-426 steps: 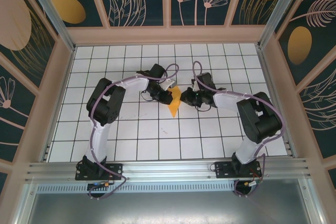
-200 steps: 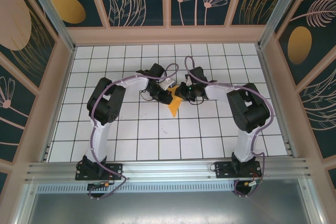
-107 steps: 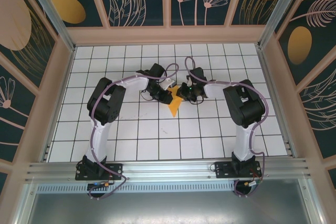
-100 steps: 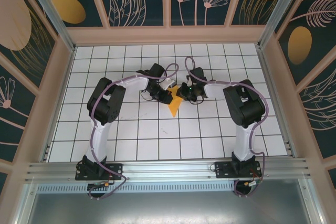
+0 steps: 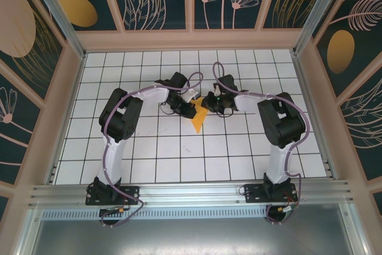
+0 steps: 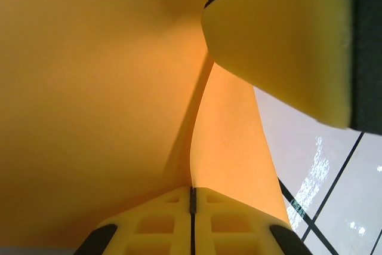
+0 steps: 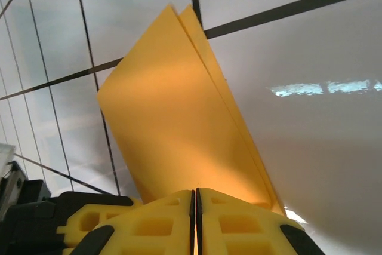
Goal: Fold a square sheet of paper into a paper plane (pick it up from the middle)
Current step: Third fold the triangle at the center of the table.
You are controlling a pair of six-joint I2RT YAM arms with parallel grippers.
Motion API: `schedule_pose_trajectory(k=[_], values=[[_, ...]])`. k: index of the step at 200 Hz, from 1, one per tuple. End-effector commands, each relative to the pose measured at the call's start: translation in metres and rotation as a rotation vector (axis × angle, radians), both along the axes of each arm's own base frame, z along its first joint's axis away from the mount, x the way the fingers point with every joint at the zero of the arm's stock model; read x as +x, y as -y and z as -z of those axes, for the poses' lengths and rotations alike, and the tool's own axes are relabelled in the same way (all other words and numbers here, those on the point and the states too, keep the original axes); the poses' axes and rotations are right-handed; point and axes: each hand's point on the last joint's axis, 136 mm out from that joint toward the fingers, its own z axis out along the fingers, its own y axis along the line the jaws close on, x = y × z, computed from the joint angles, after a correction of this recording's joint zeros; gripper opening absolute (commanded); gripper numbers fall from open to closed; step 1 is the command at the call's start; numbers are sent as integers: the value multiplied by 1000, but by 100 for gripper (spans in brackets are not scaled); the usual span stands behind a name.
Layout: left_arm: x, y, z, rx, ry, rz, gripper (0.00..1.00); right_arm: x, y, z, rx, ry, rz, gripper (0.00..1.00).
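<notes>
Two tools grip one thin item.

Top view: the paper plane (image 5: pixel 197 117) sits just 12 o'clock of the bench (image 5: pixel 179 147) centre, tip toward 6. The left tool (image 5: pixel 190 107) is at its 10 o'clock, the right tool (image 5: pixel 208 103) at its 1 o'clock.

Left wrist: jaws together on the paper. Its layers bow apart, so the crease may skew.

Right wrist: jaws clamped on the folded layers. Any opposed pull risks a tear or slip.

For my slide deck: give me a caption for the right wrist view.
Right claw shut on the folded orange paper, white tiled table behind.
</notes>
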Motion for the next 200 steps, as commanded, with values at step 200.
schedule_pose_trajectory(k=[200], values=[[10, 11, -67, -262, -19, -350, 12, -12, 14, 44, -102, -90, 7, 11]])
